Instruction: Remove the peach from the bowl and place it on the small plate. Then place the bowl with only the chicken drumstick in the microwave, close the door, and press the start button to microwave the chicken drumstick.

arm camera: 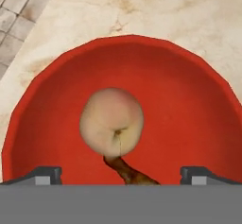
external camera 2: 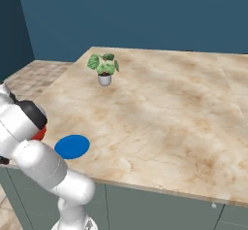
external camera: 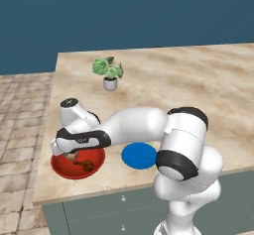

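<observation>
A rendered kitchen. A marble-topped counter (external camera: pixel 198 80) sits over grey drawer fronts (external camera: pixel 99 214), with tiled floor (external camera: pixel 20 110) beside it. A potted plant (external camera: pixel 109 73) stands before a blue wall (external camera: pixel 124 11).

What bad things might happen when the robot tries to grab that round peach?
The peach lies touching the chicken drumstick in the bowl, so the open pincer might nudge or pinch the drumstick too. The peach is round and could roll away. The bowl sits near the counter edge, so a push might slide it off.
</observation>
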